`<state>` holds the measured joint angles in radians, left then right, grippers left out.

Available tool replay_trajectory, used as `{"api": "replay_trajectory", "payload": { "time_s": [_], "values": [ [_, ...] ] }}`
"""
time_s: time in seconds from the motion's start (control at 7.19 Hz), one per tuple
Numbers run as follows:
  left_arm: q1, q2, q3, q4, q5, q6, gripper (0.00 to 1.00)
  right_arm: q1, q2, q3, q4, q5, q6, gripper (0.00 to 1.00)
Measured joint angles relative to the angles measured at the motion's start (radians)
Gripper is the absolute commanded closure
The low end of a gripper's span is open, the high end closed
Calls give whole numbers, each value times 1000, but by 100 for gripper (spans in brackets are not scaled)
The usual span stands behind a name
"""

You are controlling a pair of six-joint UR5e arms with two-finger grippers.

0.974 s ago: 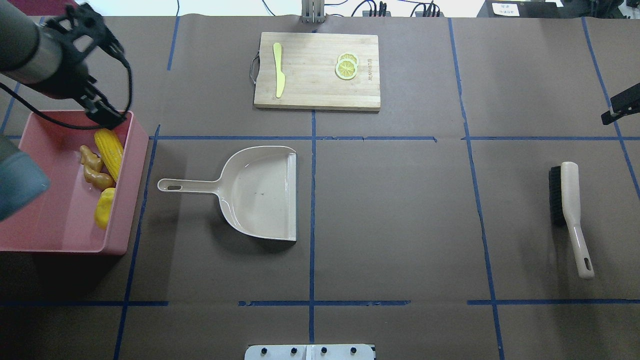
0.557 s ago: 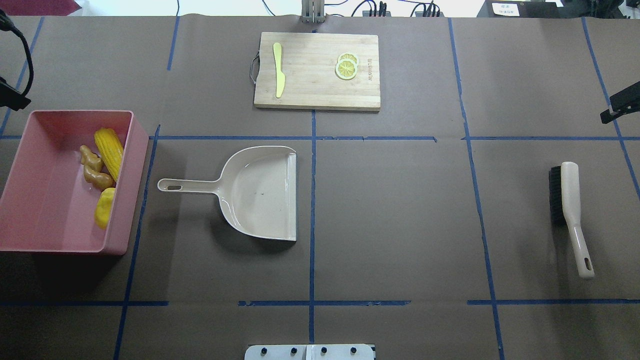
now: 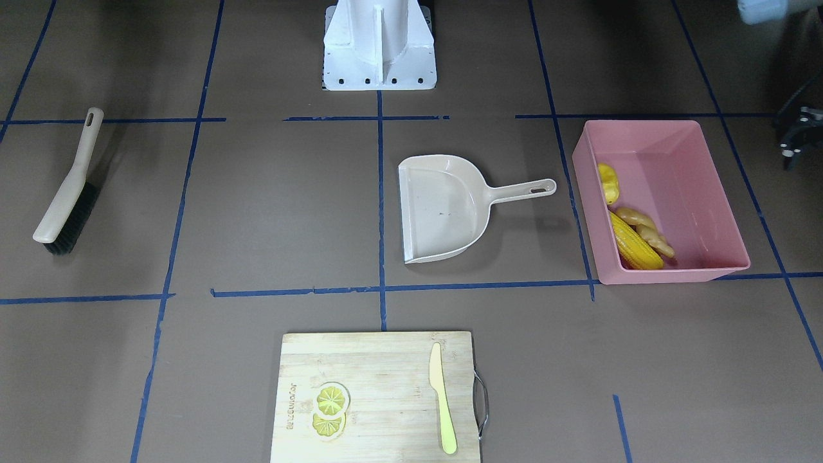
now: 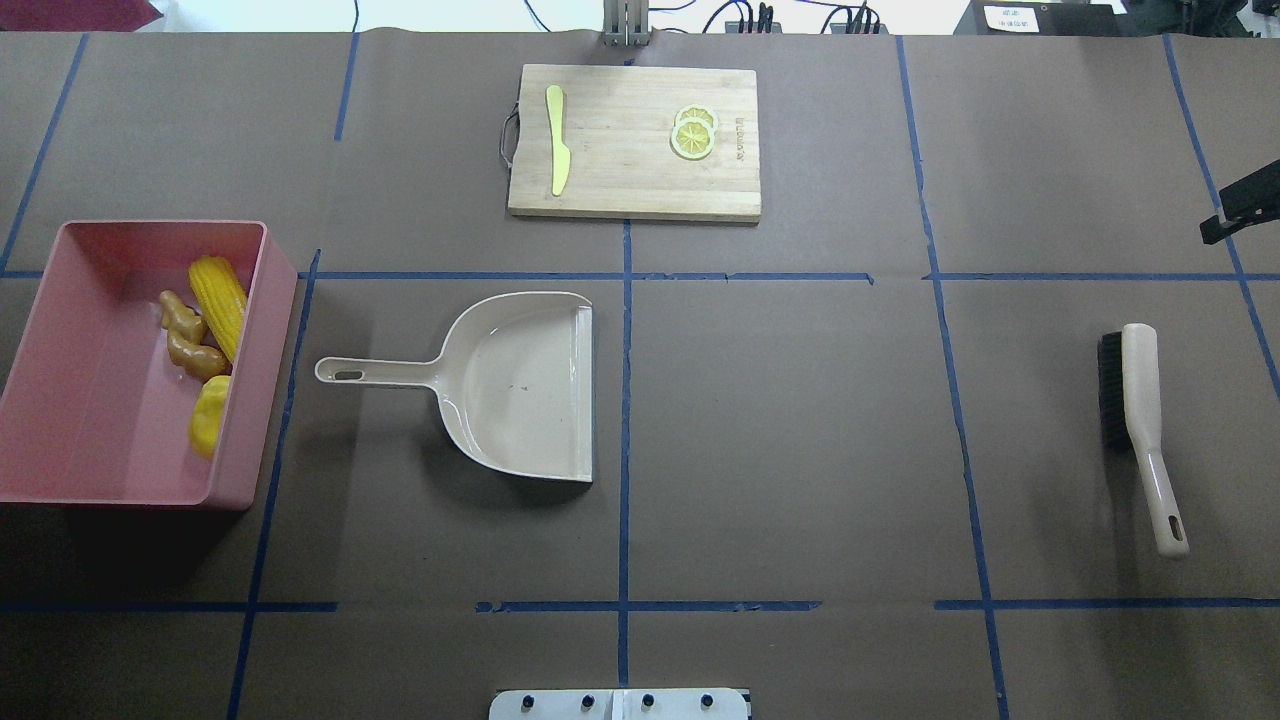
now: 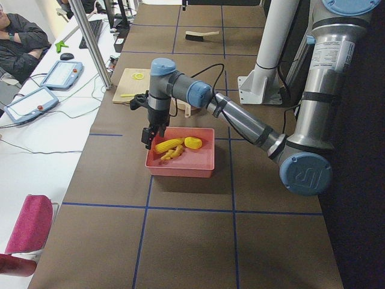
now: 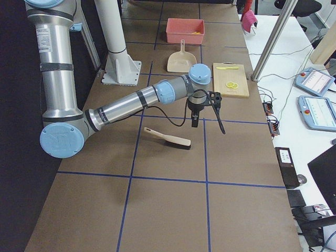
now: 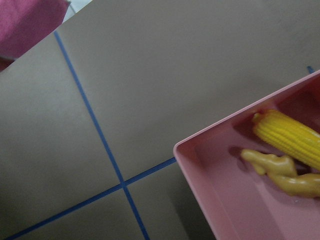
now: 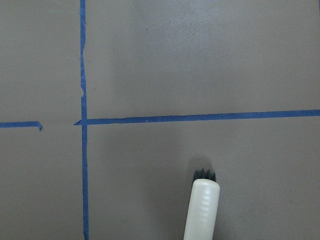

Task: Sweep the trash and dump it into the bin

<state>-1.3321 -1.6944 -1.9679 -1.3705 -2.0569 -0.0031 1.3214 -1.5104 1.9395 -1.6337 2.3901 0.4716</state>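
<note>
The pink bin (image 4: 60,485) stands at the table's left. Inside it, along the right wall, lie the corn cob (image 4: 218,293), the ginger root (image 4: 190,345) and the potato-like lump (image 4: 208,415). The left wrist view shows the bin's corner (image 7: 200,190) with the corn cob (image 7: 290,137) and the ginger root (image 7: 280,170). My left gripper (image 5: 147,137) hangs just outside the bin's outer side, above the table; its fingers are unclear. My right gripper (image 6: 195,122) hangs above the table past the brush (image 4: 1140,420); its fingers are unclear too.
The beige dustpan (image 4: 520,385) lies empty mid-table, handle toward the bin. The brush lies flat at the right, with its bristle end in the right wrist view (image 8: 202,210). A cutting board (image 4: 620,140) at the back holds a pale knife (image 4: 557,140) and lemon slices (image 4: 693,133).
My left arm has drawn back from over the bin's far corner and left the overhead view to the left. The trash, dustpan and brush have not moved.
</note>
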Motion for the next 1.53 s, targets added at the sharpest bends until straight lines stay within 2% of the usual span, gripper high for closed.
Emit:
{"api": "replay_trajectory", "payload": {
  "time_s": [0.28,0.42,0.83,1.25,1.53],
  "values": [
    [-79,29,109,-8,-140,0,0,0,1,6,0,0,-2,0],
    [-126,53,144,-19,-165,0,0,1,1,8,0,0,-5,0],
    [-180,122,212,-109,-180,-34,0,0,1,10,0,0,-6,0],
    [-181,151,339,-298,-180,-148,0,1,1,8,0,0,-10,0],
    [-180,153,348,-308,-183,-159,0,1,-1,2,0,0,-12,0]
  ]
}}
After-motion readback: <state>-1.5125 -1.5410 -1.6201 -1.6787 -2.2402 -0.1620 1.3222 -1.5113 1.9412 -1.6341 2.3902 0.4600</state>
